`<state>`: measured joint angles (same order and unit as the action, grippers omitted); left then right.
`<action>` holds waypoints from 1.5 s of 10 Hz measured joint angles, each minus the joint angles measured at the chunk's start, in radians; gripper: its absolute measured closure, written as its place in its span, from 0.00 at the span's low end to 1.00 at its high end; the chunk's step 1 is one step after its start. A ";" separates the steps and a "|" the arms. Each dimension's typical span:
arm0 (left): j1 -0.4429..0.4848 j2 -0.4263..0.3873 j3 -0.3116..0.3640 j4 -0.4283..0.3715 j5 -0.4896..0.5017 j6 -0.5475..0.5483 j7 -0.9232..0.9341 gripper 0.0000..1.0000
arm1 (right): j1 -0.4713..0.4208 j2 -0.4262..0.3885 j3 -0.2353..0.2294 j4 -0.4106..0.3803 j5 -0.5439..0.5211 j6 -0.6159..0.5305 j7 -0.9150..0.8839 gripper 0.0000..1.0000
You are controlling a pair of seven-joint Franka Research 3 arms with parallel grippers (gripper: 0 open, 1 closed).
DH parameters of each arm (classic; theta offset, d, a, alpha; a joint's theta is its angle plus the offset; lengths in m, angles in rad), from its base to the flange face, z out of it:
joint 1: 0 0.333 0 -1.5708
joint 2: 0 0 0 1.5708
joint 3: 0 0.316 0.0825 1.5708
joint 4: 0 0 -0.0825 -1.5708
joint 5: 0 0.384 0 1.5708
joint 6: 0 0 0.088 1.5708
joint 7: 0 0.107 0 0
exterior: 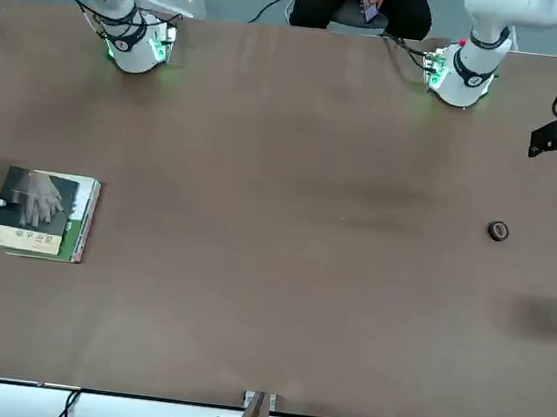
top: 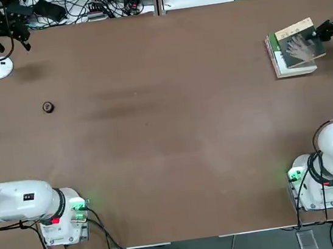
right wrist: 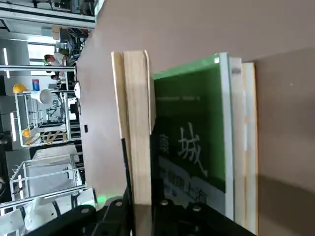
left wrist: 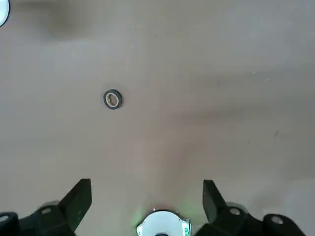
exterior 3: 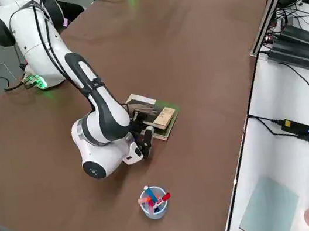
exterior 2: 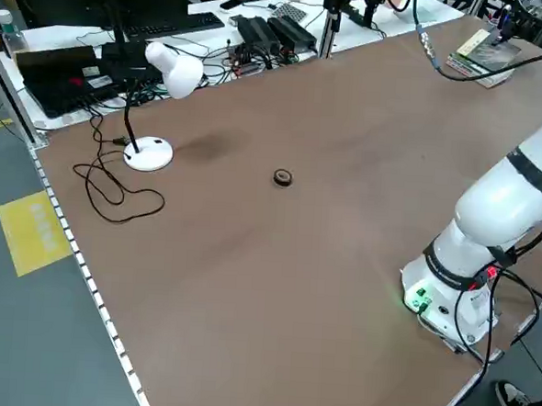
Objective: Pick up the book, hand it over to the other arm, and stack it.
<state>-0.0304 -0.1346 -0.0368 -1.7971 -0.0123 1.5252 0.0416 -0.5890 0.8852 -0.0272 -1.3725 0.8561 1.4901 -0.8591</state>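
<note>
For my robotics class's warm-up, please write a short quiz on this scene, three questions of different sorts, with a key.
1. True or false: the left gripper is holding the green-and-white book.
2. Multiple choice: what do the right gripper's fingers grip?
a) the roll of tape
b) the thin dark book
c) the cup of pens
3. Fill in the gap: in the right side view, the small cup on the table holds several ______.

Key: 1 false; 2 b; 3 pens
</note>
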 joint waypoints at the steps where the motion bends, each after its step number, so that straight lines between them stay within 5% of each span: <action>1: 0.000 0.000 0.000 0.000 0.000 0.000 0.000 0.00 | 0.001 0.002 0.001 0.000 0.003 0.005 -0.003 0.84; 15: -0.003 0.000 -0.001 0.000 0.000 -0.002 0.000 0.01 | 0.015 0.014 0.005 -0.003 0.015 0.054 -0.035 0.84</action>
<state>-0.0337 -0.1342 -0.0382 -1.7971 -0.0123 1.5233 0.0416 -0.5738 0.8988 -0.0222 -1.3756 0.8710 1.5441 -0.8940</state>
